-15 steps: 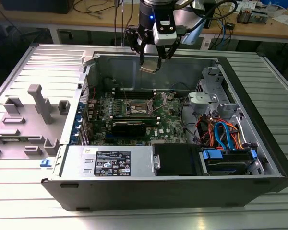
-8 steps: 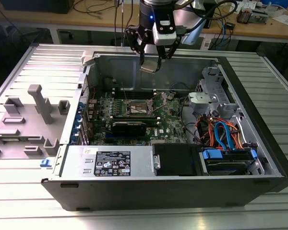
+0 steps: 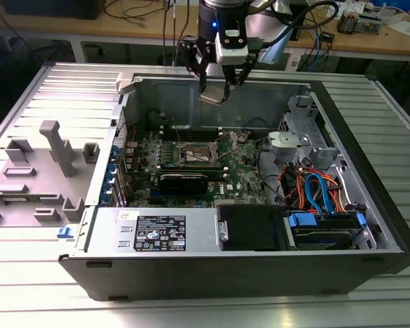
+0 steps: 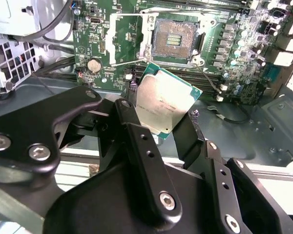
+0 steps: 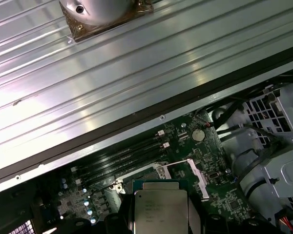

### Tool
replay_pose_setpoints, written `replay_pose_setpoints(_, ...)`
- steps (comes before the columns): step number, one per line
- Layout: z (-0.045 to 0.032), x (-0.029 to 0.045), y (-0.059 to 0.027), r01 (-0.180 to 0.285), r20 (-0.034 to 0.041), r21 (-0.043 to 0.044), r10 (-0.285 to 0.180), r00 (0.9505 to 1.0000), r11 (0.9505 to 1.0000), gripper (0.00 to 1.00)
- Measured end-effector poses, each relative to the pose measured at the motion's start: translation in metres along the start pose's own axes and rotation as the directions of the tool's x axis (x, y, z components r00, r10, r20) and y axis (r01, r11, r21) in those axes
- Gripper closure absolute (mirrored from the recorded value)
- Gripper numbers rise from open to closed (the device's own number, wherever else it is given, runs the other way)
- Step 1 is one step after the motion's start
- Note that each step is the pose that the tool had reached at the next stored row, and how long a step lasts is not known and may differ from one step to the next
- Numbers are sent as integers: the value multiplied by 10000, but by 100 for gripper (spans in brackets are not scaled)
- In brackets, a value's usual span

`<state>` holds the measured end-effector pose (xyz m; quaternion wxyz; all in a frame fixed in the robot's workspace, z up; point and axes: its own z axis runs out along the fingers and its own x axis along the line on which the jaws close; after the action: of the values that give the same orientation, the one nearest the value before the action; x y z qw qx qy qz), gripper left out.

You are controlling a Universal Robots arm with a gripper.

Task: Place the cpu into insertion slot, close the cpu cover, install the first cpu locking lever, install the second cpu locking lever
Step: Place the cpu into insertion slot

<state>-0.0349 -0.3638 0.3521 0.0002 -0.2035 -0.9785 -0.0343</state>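
The gripper [image 3: 219, 85] hangs above the rear wall of the open computer case [image 3: 212, 273], which lies on the ribbed metal desk [image 3: 27, 294]. Its black fingers [image 4: 136, 134] are clamped on two opposite edges of the cpu [image 4: 163, 103], which is held clear of the board and tilted, its silver-grey top facing the camera in the second wrist view. In the exterior view the chip appears as a small pale plate just under the gripper, well above the green motherboard [image 3: 242, 171]. The insertion slot [image 4: 175, 43] lies uncovered on that board (its dark square of contacts bare inside the silver frame), apart from the cpu. A round coin cell [image 4: 94, 64] sits on the board near the slot, and in the first wrist view long black memory slots [image 5: 127, 157] run alongside the socket area. Grey plastic fixtures [image 3: 55, 147] stand to the exterior view's left of the case
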Motion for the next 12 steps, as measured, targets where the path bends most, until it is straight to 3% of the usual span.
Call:
replay_pose_setpoints(3, 6, 0, 0, -471, 32, -6, 471, 9989, 9989, 46)
replay_pose_setpoints(6, 20, 0, -1, -1095, 82, -1, 1095, 9940, 9940, 46)
replay_pose_setpoints(9, 43, -1, -3, -1839, 158, 26, 1838, 9828, 9829, 46)
replay_pose_setpoints(12, 48, -1, -4, -2114, 180, 26, 2114, 9772, 9774, 46)
